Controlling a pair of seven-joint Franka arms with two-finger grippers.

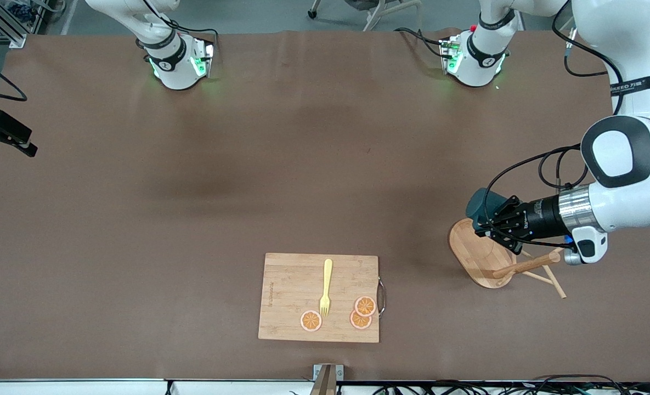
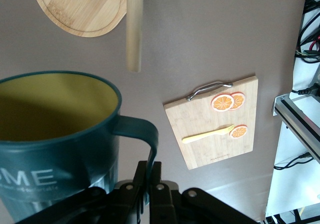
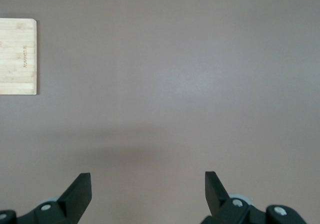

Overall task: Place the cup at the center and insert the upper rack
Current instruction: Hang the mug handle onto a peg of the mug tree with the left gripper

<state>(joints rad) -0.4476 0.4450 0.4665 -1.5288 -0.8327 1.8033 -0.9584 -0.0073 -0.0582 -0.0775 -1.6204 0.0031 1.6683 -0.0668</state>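
Left gripper (image 1: 492, 222) is pinching the cup (image 1: 481, 204) by its handle at the front view's right, over the upper rack (image 1: 481, 253); thin grip, so it's risking swinging or clipping pegs. Right gripper (image 3: 147, 191) is waiting wide open

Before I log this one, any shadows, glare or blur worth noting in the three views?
Front view: even light, soft arm shadows mid-table, green glow at both bases. Left wrist view: cup large, its nearest parts soft; cutting board sharp. Right wrist view: sharp, faint shadow before the right gripper.
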